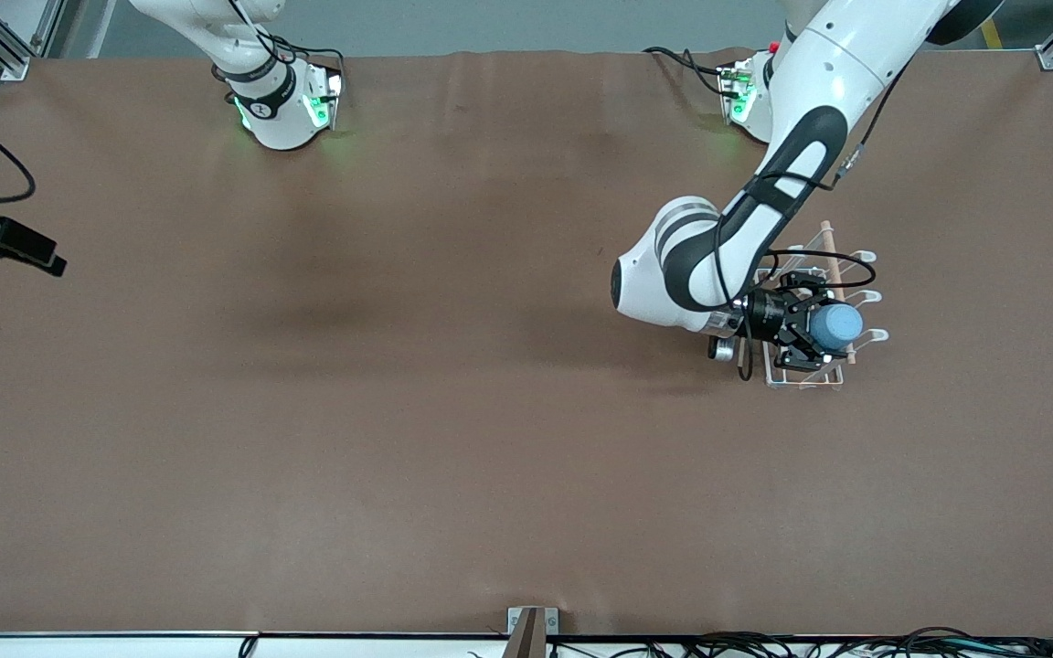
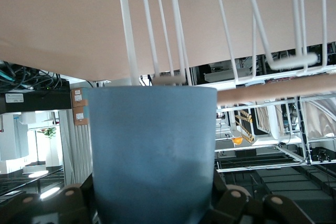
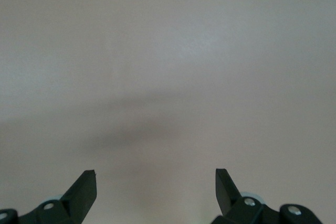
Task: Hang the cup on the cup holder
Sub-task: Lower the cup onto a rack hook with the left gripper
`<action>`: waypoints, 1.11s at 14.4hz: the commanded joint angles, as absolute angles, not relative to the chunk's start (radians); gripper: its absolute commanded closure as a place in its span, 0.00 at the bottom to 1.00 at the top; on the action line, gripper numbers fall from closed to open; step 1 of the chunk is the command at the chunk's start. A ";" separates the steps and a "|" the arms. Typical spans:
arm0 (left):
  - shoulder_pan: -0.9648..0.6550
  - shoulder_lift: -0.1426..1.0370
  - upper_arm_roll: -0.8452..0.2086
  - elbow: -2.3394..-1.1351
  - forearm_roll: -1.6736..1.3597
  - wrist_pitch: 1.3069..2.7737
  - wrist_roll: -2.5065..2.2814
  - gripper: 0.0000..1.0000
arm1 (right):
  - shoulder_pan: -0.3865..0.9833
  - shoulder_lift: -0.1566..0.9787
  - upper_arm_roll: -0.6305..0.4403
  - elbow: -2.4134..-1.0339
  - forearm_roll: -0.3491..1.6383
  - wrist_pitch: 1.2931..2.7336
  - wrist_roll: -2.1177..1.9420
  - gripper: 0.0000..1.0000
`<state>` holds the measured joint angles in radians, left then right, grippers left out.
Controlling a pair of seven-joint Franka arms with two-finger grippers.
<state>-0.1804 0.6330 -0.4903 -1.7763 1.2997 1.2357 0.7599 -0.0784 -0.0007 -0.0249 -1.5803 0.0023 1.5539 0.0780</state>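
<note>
- Front view: the left hand (image 1: 817,331) is clamped shut on the cup (image 1: 835,323), holding it sideways over the cup holder (image 1: 817,306) near the left arm's end of the tabletop (image 1: 398,411), likely to slide it onto 1 prong.
- Left wrist view: matte blue tapered cup (image 2: 152,153) faces thin white wire prongs and a wooden rod (image 2: 278,88).
- Right wrist view: the right hand (image 3: 156,188) moves, fingers spread wide, empty.

Left gripper (image 1: 821,334) clamped, arm bent low; right gripper (image 3: 156,187) spread wide, arm moving.
</note>
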 commanded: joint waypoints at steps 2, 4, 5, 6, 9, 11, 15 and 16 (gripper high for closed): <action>-0.181 0.666 -0.492 -1.770 1.319 1.227 0.721 1.00 | -0.071 -0.071 -0.011 -1.589 0.000 1.496 0.257 0.00; -0.181 0.692 -0.492 -1.770 1.319 1.227 0.690 0.99 | -0.072 -0.066 -0.012 -1.574 -0.014 1.500 0.258 0.00; -0.181 0.701 -0.492 -1.770 1.319 1.227 0.680 0.99 | -0.074 -0.064 -0.012 -1.557 -0.003 1.497 0.230 0.00; -0.181 0.710 -0.492 -1.770 1.319 1.227 0.667 0.97 | -0.074 -0.063 -0.015 -1.549 -0.003 1.497 0.174 0.00; -0.170 0.742 -0.492 -1.772 1.318 1.227 0.626 0.97 | -0.078 -0.063 -0.017 -1.534 -0.008 1.496 0.083 0.00; -0.169 0.742 -0.492 -1.776 1.307 1.223 0.617 0.72 | -0.074 -0.057 -0.018 -1.537 -0.012 1.509 0.080 0.00; -0.152 0.721 -0.494 -1.767 1.252 1.221 0.598 0.23 | -0.074 -0.054 -0.017 -1.539 -0.015 1.528 0.080 0.00; -0.152 0.706 -0.494 -1.755 1.224 1.218 0.592 0.00 | -0.074 -0.054 -0.017 -1.539 -0.015 1.532 0.080 0.00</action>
